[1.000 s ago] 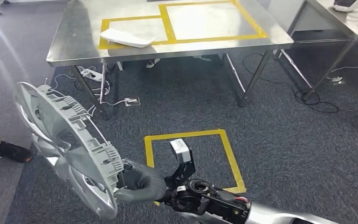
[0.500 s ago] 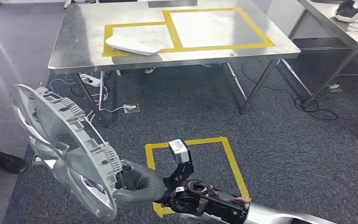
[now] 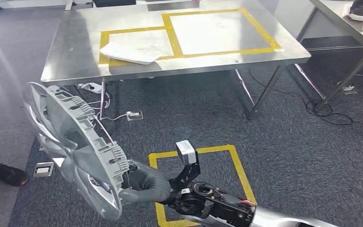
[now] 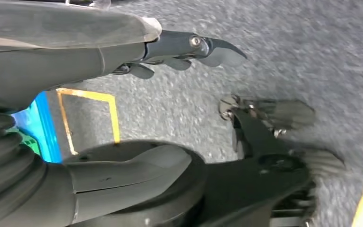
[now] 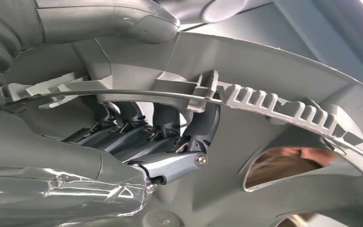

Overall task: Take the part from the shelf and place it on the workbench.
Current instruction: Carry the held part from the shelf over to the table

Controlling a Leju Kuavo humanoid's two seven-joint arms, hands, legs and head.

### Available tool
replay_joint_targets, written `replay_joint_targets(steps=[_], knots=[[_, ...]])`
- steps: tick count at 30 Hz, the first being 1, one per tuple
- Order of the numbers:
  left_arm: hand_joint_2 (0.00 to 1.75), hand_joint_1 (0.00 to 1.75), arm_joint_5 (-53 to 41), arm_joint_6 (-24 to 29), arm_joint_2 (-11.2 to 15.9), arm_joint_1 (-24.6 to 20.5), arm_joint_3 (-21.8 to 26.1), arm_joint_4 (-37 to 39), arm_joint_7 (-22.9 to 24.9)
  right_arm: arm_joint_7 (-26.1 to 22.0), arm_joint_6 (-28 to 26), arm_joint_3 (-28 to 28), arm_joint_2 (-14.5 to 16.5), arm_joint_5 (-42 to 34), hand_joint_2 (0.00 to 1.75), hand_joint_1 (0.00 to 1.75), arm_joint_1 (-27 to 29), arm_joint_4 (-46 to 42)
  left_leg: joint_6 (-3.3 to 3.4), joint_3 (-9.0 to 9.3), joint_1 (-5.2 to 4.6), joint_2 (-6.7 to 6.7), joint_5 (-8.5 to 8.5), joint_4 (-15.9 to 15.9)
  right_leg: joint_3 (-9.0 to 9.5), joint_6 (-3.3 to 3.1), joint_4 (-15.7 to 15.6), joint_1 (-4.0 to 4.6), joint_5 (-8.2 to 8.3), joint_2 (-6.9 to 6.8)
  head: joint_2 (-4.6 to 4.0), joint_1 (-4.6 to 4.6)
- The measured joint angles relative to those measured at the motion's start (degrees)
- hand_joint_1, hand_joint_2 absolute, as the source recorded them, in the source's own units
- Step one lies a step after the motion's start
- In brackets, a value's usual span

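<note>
Head view: right hand (image 3: 144, 187) gripping the part (image 3: 73, 146), a large round silver-grey wheel cover, held on edge low at the left above the carpet, well short of the workbench (image 3: 75, 56). Ribbed clips and a thin wire ring along its inner rim. Fingers (image 5: 189, 142) curled over that rim. Left hand (image 4: 123, 61) empty, fingers loosely apart.

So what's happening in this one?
The robot's right hand grips a large grey wheel cover by its rim and holds it up on edge, off the floor. Ahead stands the steel workbench, marked with yellow tape, with a white part already lying on it. The cover has not reached the bench yet. The left hand hangs over the carpet with nothing in it. A person's shoe shows at the left edge.
</note>
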Motion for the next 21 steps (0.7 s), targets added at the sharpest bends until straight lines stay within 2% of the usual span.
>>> replay_joint_targets(steps=[2, 3, 4, 5, 7, 8, 9, 11, 13, 14, 15, 18, 19, 20, 21], knots=[[1.75, 0.00, 0.00, 0.00, -0.01, 0.02, -0.01, 0.00, 0.00, -0.06, -0.01, -0.04, 0.00, -0.05, 1.75, 1.73, 0.04, 0.03, -0.30, -4.95, 0.12, -0.01, -2.71, 5.74, 0.74, -0.11, -0.08, -0.06, -0.75, 0.19, 0.00, -0.58], [1.75, 0.00, 0.00, 0.00, 0.03, 0.11, -0.01, 0.00, 0.00, -0.05, -0.01, -0.04, 0.00, -0.07, 1.75, 1.73, 0.17, 0.04, -0.42, -6.65, 0.16, -0.01, -3.24, 6.66, 1.29, -0.06, -0.08, -0.07, -1.24, 0.37, 0.00, -0.80], [1.75, 0.00, 0.00, 0.00, 0.08, 0.20, -0.01, 0.00, 0.00, -0.05, -0.02, -0.04, 0.00, -0.07, 1.75, 1.73, 0.31, 0.05, -0.48, -7.36, 0.20, -0.01, -2.48, 5.61, 1.93, 0.01, -0.08, -0.07, -1.77, 0.55, 0.00, -1.08], [1.75, 0.00, 0.00, 0.00, 0.15, 0.24, -0.01, 0.00, 0.00, -0.05, -0.02, -0.04, 0.00, -0.08, 1.75, 1.73, 0.40, 0.06, -0.46, -7.01, 0.20, -0.01, -0.25, 2.62, 2.65, 0.13, -0.07, -0.09, -2.30, 0.71, 0.00, -1.33], [1.75, 0.00, -0.01, 0.00, 0.29, 0.32, 0.00, 0.00, 0.00, -0.06, -0.02, -0.06, -0.01, -0.15, 1.75, 1.73, 0.48, 0.07, -0.22, -5.03, 0.18, -0.10, 5.91, -5.40, 3.90, 0.50, -0.07, -0.11, -3.47, 0.89, 0.00, -1.82], [1.75, 0.00, -0.01, 0.00, 0.32, 0.32, 0.01, 0.00, 0.00, -0.07, -0.01, -0.08, -0.01, -0.19, 1.75, 1.73, 0.47, 0.10, 0.00, -4.33, 0.05, -0.16, 7.14, -8.12, 4.31, 0.75, -0.03, -0.08, -3.94, 1.04, 0.00, -2.05], [1.75, 0.00, -0.01, 0.00, 0.32, 0.28, 0.01, 0.00, 0.00, -0.09, -0.01, -0.11, -0.01, -0.22, 1.75, 1.73, 0.45, 0.13, 0.34, -3.96, -0.11, -0.24, 7.82, -9.54, 4.35, 1.08, -0.05, -0.05, -4.41, 1.13, 0.00, -2.17], [1.75, 0.00, -0.01, 0.00, 0.29, 0.28, 0.00, 0.00, 0.01, -0.10, -0.01, -0.14, -0.02, -0.24, 1.75, 1.73, 0.46, 0.18, 1.18, -3.79, -0.35, -0.27, 7.14, -9.83, 4.75, 1.69, 0.32, 0.00, -4.82, 1.32, 0.00, -2.18], [1.75, 0.00, -0.08, 0.00, 0.21, 0.38, 0.00, 0.00, 0.02, -0.08, -0.03, -0.16, -0.02, -0.24, 1.75, 1.73, 0.48, 0.19, 1.99, -2.80, -0.12, -0.13, 7.51, -10.09, 5.10, 2.28, 1.10, -0.04, -5.51, 1.05, 0.00, -1.93], [1.75, 0.00, -0.13, 0.00, 0.19, 0.41, 0.00, 0.00, 0.02, -0.08, -0.03, -0.18, -0.02, -0.24, 1.75, 1.73, 0.39, 0.18, 2.26, -2.20, -0.03, -0.03, 7.30, -10.17, 4.69, 2.56, 2.28, -0.08, -6.10, 0.77, 0.00, -1.71], [1.75, 0.00, -0.17, 0.00, 0.19, 0.39, 0.00, 0.00, 0.01, -0.10, -0.04, -0.22, -0.02, -0.24, 1.75, 1.73, 0.31, 0.17, 2.49, -1.61, 0.06, 0.04, 7.00, -10.26, 3.27, 2.92, 5.11, -0.21, -7.15, 0.45, 0.00, -1.40], [1.75, 0.00, -0.29, 0.00, 0.28, 0.38, 0.01, 0.00, 0.00, -0.20, -0.07, -0.39, -0.02, -0.25, 1.75, 1.73, 0.47, 0.20, 2.69, -0.33, 0.00, 0.18, 5.76, -10.28, -3.57, 3.59, 16.18, -0.62, -10.97, -0.04, 0.00, -0.50], [1.75, 0.00, -0.34, -0.01, 0.29, 0.42, 0.00, 0.00, 0.00, -0.21, -0.10, -0.44, -0.03, -0.25, 1.75, 1.73, 0.65, 0.22, 2.65, 0.23, -0.01, 0.22, 5.28, -10.28, -5.07, 3.63, 17.51, -0.67, -11.32, -0.07, 0.00, -0.29], [1.75, 0.00, -0.39, -0.01, 0.29, 0.46, -0.01, 0.00, 0.00, -0.22, -0.15, -0.48, -0.04, -0.25, 1.75, 1.73, 0.78, 0.23, 2.60, 0.89, -0.03, 0.25, 4.77, -10.28, -5.77, 3.57, 17.13, -0.69, -10.69, -0.10, 0.00, -0.04], [1.75, 0.00, -0.48, -0.02, 0.28, 0.48, -0.01, 0.00, 0.00, -0.22, -0.26, -0.52, -0.05, -0.25, 1.75, 1.73, 0.87, 0.25, 2.53, 1.74, -0.08, 0.28, 4.19, -10.28, -5.55, 3.34, 14.59, -0.67, -8.62, -0.16, 0.00, 0.28]])
